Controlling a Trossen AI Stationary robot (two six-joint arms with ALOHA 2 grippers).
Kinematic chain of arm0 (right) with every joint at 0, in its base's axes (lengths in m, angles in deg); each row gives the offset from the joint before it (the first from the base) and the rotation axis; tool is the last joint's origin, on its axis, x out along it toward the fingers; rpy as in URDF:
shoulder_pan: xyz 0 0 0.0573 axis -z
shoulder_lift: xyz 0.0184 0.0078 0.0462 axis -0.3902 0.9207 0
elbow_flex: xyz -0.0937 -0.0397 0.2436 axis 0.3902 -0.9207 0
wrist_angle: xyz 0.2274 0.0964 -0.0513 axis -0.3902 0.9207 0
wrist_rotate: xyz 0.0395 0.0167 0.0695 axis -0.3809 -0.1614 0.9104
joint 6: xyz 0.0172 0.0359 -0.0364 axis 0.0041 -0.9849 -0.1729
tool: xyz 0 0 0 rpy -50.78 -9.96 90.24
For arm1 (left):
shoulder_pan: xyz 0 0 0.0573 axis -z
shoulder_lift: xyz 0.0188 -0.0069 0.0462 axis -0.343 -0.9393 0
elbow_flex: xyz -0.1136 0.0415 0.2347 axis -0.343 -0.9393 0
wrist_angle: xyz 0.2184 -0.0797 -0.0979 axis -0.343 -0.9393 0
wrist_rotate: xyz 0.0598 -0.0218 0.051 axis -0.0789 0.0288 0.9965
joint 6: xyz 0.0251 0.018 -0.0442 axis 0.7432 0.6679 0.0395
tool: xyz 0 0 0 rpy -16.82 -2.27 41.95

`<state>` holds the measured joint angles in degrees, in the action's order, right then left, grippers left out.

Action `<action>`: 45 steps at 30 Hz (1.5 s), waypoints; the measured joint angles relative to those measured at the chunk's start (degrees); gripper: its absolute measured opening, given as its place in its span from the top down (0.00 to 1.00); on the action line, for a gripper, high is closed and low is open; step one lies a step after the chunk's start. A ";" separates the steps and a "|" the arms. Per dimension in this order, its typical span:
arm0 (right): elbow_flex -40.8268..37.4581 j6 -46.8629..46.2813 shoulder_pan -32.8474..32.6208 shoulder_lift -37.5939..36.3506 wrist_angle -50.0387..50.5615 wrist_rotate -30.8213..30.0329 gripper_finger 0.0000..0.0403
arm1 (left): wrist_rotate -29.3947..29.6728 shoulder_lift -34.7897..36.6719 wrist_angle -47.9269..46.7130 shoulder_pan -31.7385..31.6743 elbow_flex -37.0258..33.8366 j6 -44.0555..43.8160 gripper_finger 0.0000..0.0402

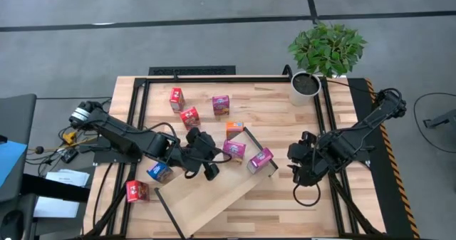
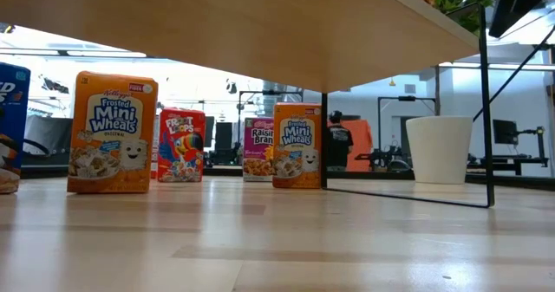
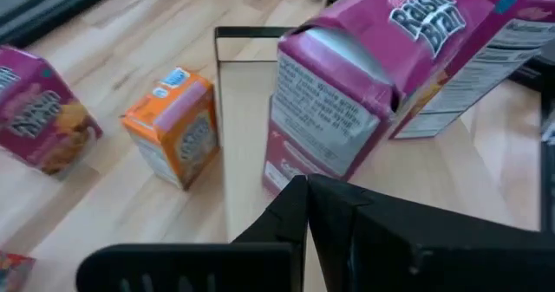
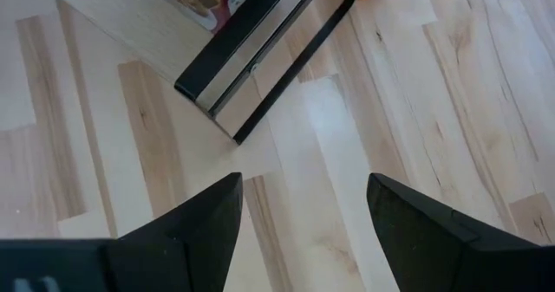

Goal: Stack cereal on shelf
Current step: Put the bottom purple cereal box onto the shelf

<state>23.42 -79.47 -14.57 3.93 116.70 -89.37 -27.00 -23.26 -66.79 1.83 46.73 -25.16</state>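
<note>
The shelf (image 1: 214,197), a pale board on thin black legs, lies slantwise across the table's near middle. Two magenta cereal boxes (image 1: 234,149) (image 1: 261,159) stand on its far end. My left gripper (image 1: 211,171) is shut and holds nothing; it hovers over the board, pointing at the nearer magenta box (image 3: 347,93), its tips (image 3: 302,188) close before the box's lower edge. My right gripper (image 1: 303,174) hangs open over bare table just right of the shelf's end (image 4: 251,67). Other cereal boxes stand on the table: red (image 1: 176,97), red (image 1: 189,117), magenta (image 1: 221,105), orange (image 1: 235,129), blue (image 1: 159,171), red (image 1: 137,191).
A potted plant (image 1: 324,51) in a white pot (image 1: 305,83) stands at the far right corner. A black frame (image 1: 192,71) borders the tabletop. In the low view the boxes (image 2: 113,132) stand behind and under the raised board (image 2: 260,32). Bare wood lies at the near right.
</note>
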 joint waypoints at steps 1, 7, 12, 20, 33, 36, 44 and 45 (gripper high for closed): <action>0.00 -0.04 0.00 0.00 -0.03 0.00 0.32 | -0.70 -0.27 0.95 -0.01 0.08 -0.22 1.00; 0.02 -0.04 0.00 -0.02 -0.20 -0.02 0.32 | -1.39 -0.97 3.29 0.18 0.09 -0.33 1.00; 0.04 -0.33 0.00 -0.02 -0.55 0.00 0.32 | -4.46 -3.23 8.96 -0.28 0.11 1.08 1.00; 0.04 -0.96 0.00 -0.02 -1.36 -0.09 0.32 | -7.34 -4.29 11.28 -0.26 0.07 1.79 1.00; 0.03 -1.37 0.00 -0.02 -1.79 -0.07 0.32 | -0.61 -1.64 1.12 0.15 0.79 -1.44 1.00; 0.04 -1.42 0.00 -0.02 -1.93 -0.04 0.32 | -2.22 -2.41 4.22 -0.26 0.76 -0.46 1.00; 0.02 -1.52 0.00 -0.01 -2.76 -0.07 0.32 | -2.75 -3.29 6.45 -1.00 0.74 1.56 1.00; 0.02 -1.55 0.00 -0.02 -2.83 -0.07 0.32 | -2.87 -3.31 6.57 -1.30 0.74 1.93 1.00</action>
<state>23.44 -81.02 -14.57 3.90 113.88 -89.43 -29.87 -26.56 -60.22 0.53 47.48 -23.24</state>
